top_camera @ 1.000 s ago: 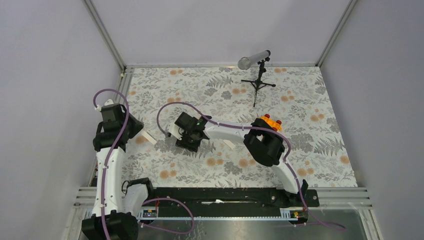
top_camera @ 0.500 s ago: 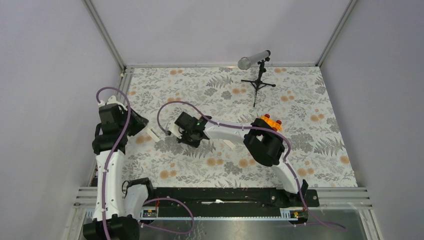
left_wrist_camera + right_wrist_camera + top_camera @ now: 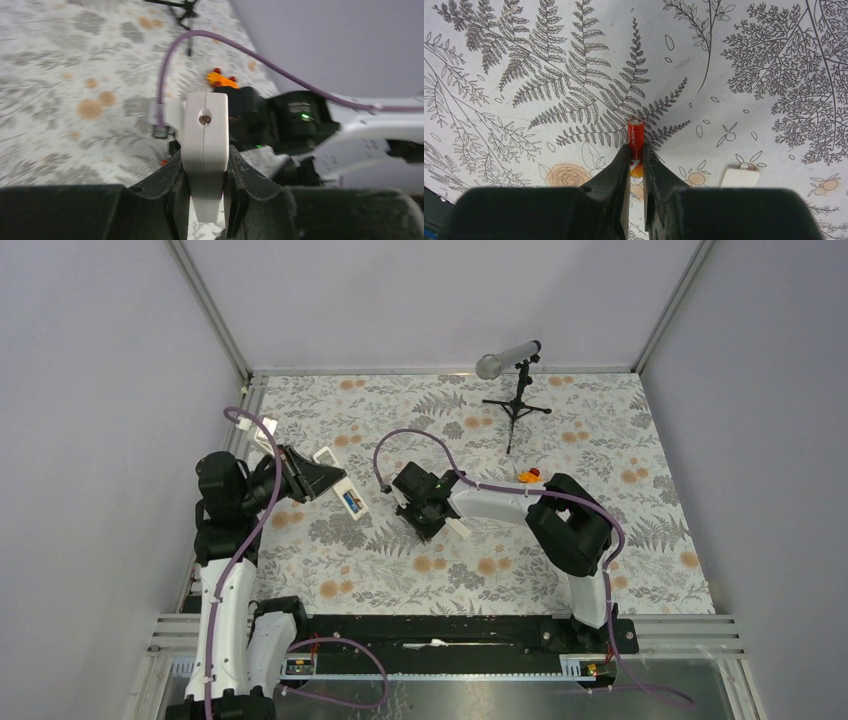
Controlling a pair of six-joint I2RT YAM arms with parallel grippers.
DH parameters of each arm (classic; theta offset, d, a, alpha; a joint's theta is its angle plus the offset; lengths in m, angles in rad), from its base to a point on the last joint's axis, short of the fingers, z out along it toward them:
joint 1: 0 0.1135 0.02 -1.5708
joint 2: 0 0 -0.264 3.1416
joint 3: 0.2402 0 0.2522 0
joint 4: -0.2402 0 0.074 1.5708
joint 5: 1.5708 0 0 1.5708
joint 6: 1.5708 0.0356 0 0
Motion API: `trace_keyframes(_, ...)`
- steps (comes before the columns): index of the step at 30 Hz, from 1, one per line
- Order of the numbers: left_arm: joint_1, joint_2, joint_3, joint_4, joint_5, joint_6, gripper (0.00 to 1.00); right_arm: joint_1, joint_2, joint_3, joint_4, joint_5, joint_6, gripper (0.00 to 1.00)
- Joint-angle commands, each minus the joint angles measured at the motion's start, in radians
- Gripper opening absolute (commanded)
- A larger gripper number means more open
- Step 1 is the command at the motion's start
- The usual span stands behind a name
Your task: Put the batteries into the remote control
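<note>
The right hand is closed almost fully on one red battery. Its jaws pinch the lower half of the cell, and the upper half juts straight out ahead of the tips. A grip that low probably leaves the leading end free to go into the battery bay first. Whether the cell clears the desk directly beneath the hand cannot be told. Just off to the hand's right and a little back from the tips, a small loose white cover piece lies flat on the printed cloth. It looks set aside so the bay stays open for loading.

The left hand is clamped on the remote control, gripping its broad faces near the middle. The white bar reaches forward out of the jaws, lifted off the desk. Beyond its far tip sits the right arm's dark wrist, so the remote seems to be held out towards the hand carrying the cell. Further ahead again, past that arm, stands an orange toy car, which has no part in the job. I cannot make out the second cell with any certainty.
</note>
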Motion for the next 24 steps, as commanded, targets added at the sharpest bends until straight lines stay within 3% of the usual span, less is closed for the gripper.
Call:
trace_keyframes(1, -0.017, 0.002, -0.023, 0.348, 0.304, -0.166, 0.0, 0.01, -0.018, -0.034, -0.009, 0.019, 0.08, 0.13)
trace_keyframes(5, -0.025, 0.006, -0.014, 0.336, 0.299, -0.158, 0.0, 0.01, -0.012, -0.012, 0.001, 0.016, 0.097, 0.13)
trace_keyframes(11, -0.026, 0.006, 0.04, 0.068, 0.127, 0.01, 0.0, 0.01, -0.007, 0.029, -0.017, 0.03, 0.146, 0.19)
trace_keyframes(16, -0.025, 0.003, 0.051, 0.008, 0.036, 0.039, 0.0, 0.01, -0.028, 0.078, -0.07, 0.038, 0.286, 0.52)
trace_keyframes(17, -0.025, 0.001, 0.051, 0.006, 0.027, 0.04, 0.0, 0.009, -0.039, 0.079, -0.067, 0.038, 0.308, 0.54)
trace_keyframes(21, -0.025, -0.011, 0.062, -0.029, -0.045, 0.057, 0.0, 0.01, -0.052, 0.099, -0.061, 0.035, 0.32, 0.55)
trace_keyframes(24, -0.024, -0.028, 0.091, -0.094, -0.22, 0.085, 0.0, 0.01, -0.032, 0.116, -0.089, 0.038, 0.292, 0.53)
